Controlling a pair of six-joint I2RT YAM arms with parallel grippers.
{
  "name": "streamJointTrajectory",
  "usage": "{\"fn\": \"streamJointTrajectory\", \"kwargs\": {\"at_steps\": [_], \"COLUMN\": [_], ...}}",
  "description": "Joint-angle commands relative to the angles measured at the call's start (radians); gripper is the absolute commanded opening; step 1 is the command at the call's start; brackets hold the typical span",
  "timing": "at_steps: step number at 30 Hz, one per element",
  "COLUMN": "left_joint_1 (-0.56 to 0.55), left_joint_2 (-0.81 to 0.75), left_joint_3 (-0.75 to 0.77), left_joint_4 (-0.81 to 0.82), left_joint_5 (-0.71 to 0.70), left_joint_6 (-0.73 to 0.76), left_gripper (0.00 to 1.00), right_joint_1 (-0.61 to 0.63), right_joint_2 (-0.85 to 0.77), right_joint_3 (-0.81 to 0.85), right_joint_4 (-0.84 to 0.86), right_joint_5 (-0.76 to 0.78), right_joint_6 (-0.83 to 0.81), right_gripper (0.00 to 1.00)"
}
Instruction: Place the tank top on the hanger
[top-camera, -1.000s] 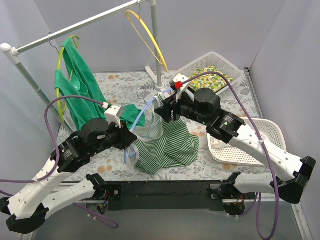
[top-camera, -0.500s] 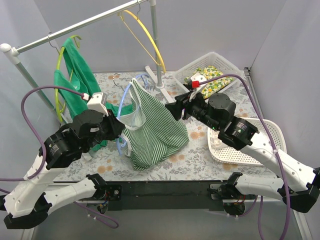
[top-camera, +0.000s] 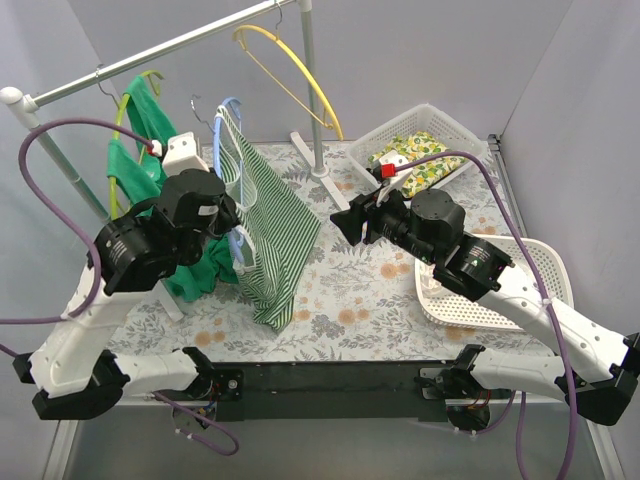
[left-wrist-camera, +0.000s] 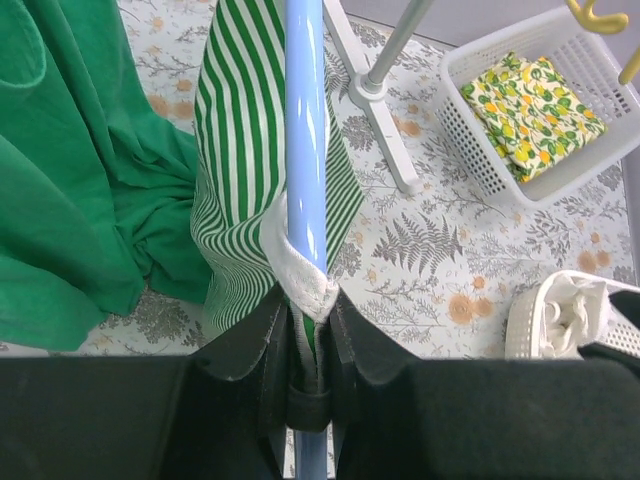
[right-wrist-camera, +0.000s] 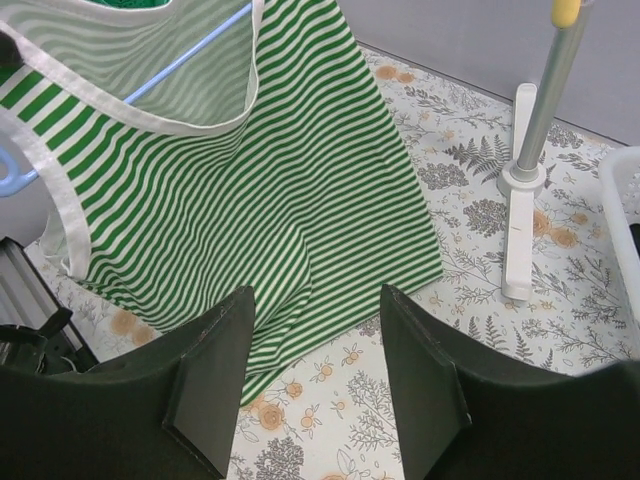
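the tank top (top-camera: 268, 228) hung draped over the hanger (left-wrist-camera: 305, 120), raised off the surface (top-camera: 370, 295). the left fingers (left-wrist-camera: 250, 340) were clamped on the blue wire, with the white strap hem caught between them. the right fingers (right-wrist-camera: 215, 375) were spread wide and held nothing. the cloth looked light, limp and apt to slide; the bound strap edge seemed the safest hold.

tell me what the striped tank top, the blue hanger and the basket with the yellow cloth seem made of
The tank top: soft cloth, probably a knit, matte; it hangs in loose folds.
The hanger: smooth and glossy, a bright streak along it; plastic or coated wire, cannot tell which.
The basket: likely rigid white plastic, moulded lattice walls.
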Motion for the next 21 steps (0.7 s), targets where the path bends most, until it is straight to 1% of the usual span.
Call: {"fn": "streamJointTrajectory", "kwargs": {"at_steps": [1, 9, 12, 16, 21], "left_joint_1": [0.001, 0.005, 0.027, 0.053, 0.067], "left_joint_2": [0.059, 0.255, 0.321, 0.370, 0.421], "left_joint_3": [0.118, 0.324, 0.397, 0.468, 0.546], "left_joint_4": [0.030, 0.017, 0.011, 0.031, 0.071], "left_joint_5": [-0.113, -0.165, -0.183, -0.215, -0.292], "left_joint_6": [0.037, 0.093, 0.115, 0.149, 0.201], "left_gripper": [0.00, 0.00, 0.00, 0.00, 0.00], "right_joint_1": [0.004, 0.004, 0.004, 0.004, 0.002], "right_joint_2": [-0.013, -0.016, -0.021, -0.024, -0.009], "right_joint_3": [0.007, 0.012, 0.015, 0.022, 0.055], "right_joint_4": [0.017, 0.010, 0.003, -0.011, -0.040], "right_joint_5": [-0.002, -0.021, -0.022, -0.030, -0.042], "right_joint_6": [0.019, 0.028, 0.030, 0.028, 0.027], "right_gripper": [0.61, 0.60, 0.60, 0.60, 0.60]}}
